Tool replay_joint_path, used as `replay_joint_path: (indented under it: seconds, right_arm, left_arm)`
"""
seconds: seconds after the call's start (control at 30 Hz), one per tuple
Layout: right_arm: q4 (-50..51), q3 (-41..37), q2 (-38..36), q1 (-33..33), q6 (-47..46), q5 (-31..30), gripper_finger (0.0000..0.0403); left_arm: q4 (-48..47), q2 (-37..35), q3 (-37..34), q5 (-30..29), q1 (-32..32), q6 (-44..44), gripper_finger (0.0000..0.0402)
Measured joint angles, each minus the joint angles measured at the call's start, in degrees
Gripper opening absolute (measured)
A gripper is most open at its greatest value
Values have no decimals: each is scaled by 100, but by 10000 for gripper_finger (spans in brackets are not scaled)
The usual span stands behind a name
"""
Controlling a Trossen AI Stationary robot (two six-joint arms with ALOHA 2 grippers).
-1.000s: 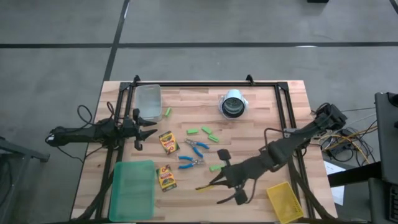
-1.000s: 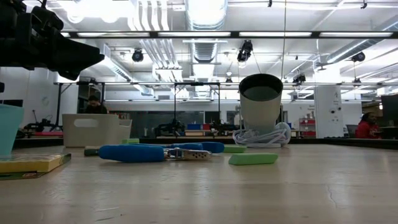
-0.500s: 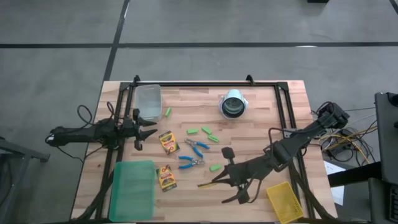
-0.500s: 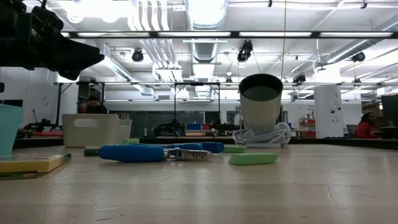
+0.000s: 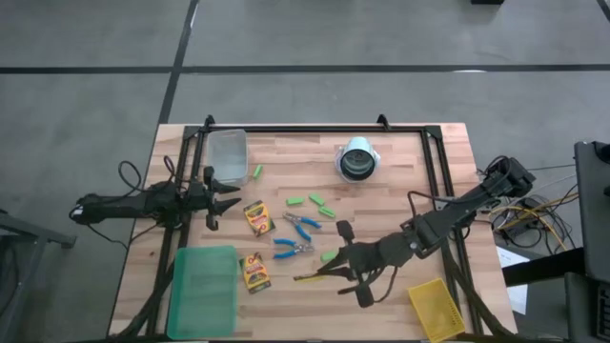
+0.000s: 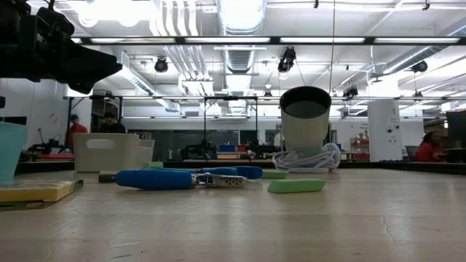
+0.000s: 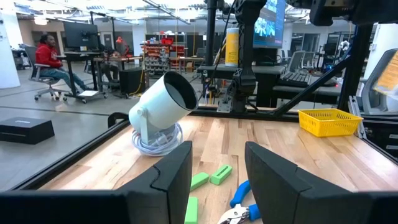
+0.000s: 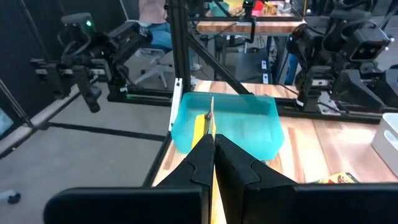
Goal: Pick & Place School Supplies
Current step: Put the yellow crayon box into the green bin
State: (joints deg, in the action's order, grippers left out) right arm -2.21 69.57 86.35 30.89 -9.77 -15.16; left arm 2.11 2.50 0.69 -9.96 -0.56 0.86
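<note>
The wooden worktop (image 5: 400, 171) carries everything, framed by a black rail along its far and side edges. At its near left corner lies the flat green tray (image 5: 202, 291); a clear bin (image 5: 227, 154) sits by the far left edge, and a small yellow bin (image 5: 437, 307) rests at the near right corner. A white cup-shaped lamp (image 5: 357, 160) lies on its side over a coil of white cable near the far edge.

The right arm reaches in from the right edge, its right tool (image 5: 329, 273) high over the near middle of the worktop. Its fingers are pressed together on a flat yellow item (image 5: 312, 276) — in the right wrist view the item (image 8: 212, 134) runs straight out between the two closed fingers (image 8: 199, 163), pointing toward the green tray (image 8: 227, 124). The left arm waits at the left edge, and the left tool (image 5: 221, 197) stands with its fingers (image 7: 171, 171) spread apart, gripping nothing.

The school supplies lie scattered in the middle. Two crayon boxes are there — one (image 5: 258, 218) just right of the left tool, the other (image 5: 254, 272) beside the tray's right edge. Two pairs of blue-handled pliers (image 5: 301, 225) lie between the boxes and the right tool, the second pair (image 5: 290, 250) nearer the front. Small green erasers (image 5: 315, 202) cluster beyond the pliers, one (image 5: 256, 171) sits beside the clear bin, and another (image 5: 329, 256) lies just beside the right tool.
</note>
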Motion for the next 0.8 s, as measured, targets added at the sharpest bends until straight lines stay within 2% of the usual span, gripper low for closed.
replay_joint_path:
  seconds: [0.8]
  right_arm:
    - [37,-54,2,-44,-17,14,8]
  left_arm:
    - [2,0,-2,-1,2,1,154]
